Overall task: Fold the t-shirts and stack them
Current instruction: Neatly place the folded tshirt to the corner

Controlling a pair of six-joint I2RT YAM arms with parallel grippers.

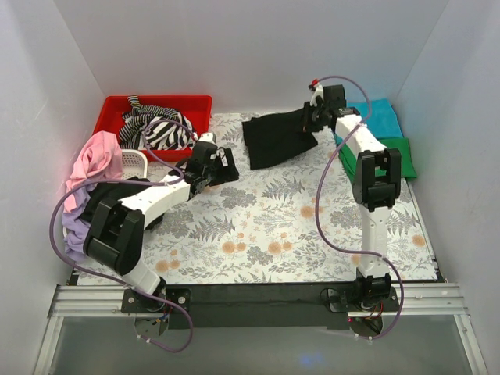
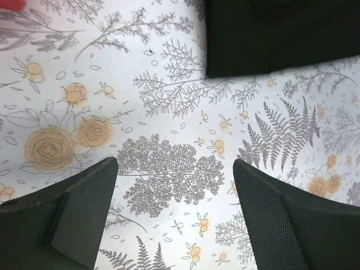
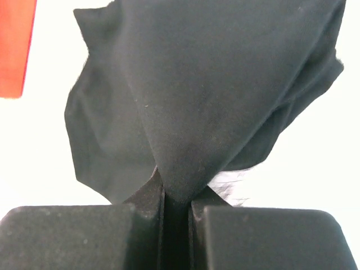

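A black t-shirt lies partly folded at the back middle of the floral table. My right gripper is shut on its right edge, with the cloth pinched between the pads in the right wrist view. My left gripper is open and empty just above the table, left of the black shirt, whose corner shows in the left wrist view. A teal tee and a green tee lie folded at the back right. A striped tee sits in the red bin. Pink and lilac tees are heaped at the left.
The red bin stands at the back left. A white slotted basket sits under the heap at the left. White walls close in the table on three sides. The black rail runs along the near edge.
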